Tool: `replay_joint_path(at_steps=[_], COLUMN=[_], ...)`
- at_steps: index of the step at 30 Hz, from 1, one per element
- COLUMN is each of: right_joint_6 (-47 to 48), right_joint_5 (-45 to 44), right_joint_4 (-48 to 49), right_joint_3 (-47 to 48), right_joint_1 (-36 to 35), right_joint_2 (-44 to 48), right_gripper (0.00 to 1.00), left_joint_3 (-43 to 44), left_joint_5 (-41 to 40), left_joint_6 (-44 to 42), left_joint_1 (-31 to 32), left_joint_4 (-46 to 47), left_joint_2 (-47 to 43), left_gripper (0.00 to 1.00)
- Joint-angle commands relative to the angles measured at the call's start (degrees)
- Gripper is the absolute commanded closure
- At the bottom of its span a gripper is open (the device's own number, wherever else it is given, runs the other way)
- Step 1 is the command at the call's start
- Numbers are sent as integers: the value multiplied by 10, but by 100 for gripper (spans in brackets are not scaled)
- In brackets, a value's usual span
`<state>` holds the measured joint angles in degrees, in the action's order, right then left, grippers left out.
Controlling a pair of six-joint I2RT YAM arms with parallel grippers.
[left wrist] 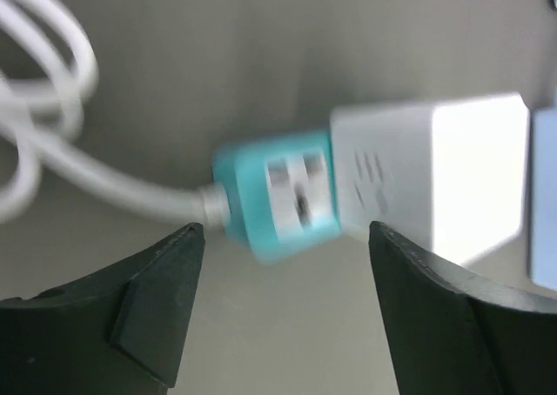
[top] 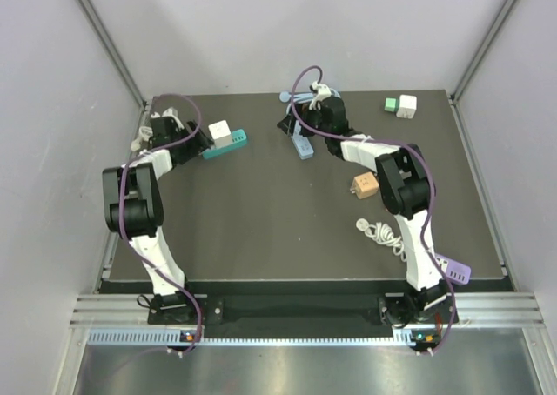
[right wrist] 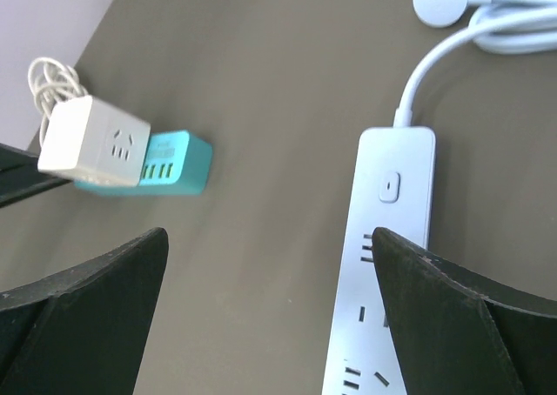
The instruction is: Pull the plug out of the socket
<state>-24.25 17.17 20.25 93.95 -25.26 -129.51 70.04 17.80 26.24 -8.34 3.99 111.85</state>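
Note:
A white cube plug sits on a teal power strip with a white cable [left wrist: 52, 143]. My left gripper [left wrist: 285, 238] is open, with the plug just beyond its fingertips and nothing between them. In the top view the left gripper [top: 196, 136] is at the back left, right beside the cube plug [top: 219, 133]. My right gripper [right wrist: 270, 238] is open and empty above the mat. It hovers beside a white power strip [right wrist: 387, 264]. The cube plug [right wrist: 91, 143] also shows in the right wrist view.
The teal power strip with slots [top: 231, 144] lies under the cube plug. The white power strip [top: 302, 143] lies at the back middle under the right gripper [top: 298, 121]. Green and white cubes [top: 400, 106] stand back right. An orange adapter [top: 365, 186], a coiled white cable [top: 381, 232] and a purple strip [top: 454, 269] lie right.

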Motion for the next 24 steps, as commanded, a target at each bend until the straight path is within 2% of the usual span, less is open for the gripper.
replay_joint_path(at_steps=[1,5,11,12,15,20,24], right_joint_6=[-3,0,2,2,1,3,4], right_joint_5=[12,12,12,12,11,11,10], right_joint_4=[21,15,1,-3,-7,-14,-19], right_joint_3=[31,38,51,56,61,64,69], right_joint_1=[-6,-7,-7,-7,-8,-9,-10], right_joint_2=[-8,-12,-20,-22,-26,-28,-31], right_gripper=[0,0,0,0,0,0,0], left_joint_3=[19,91,210,236,285,345,359], left_joint_5=[-14,-36,-103,-162,-274,-449,-473], left_joint_6=[-3,-39,-5,-13,-47,-13,20], left_joint_1=[29,29,54,80,145,185,201], left_joint_4=[-61,-143,-261,-285,-316,-366,-365], left_joint_2=[-54,-42,-6,-1,20,76,98], left_gripper=[17,16,15,15,12,13,13])
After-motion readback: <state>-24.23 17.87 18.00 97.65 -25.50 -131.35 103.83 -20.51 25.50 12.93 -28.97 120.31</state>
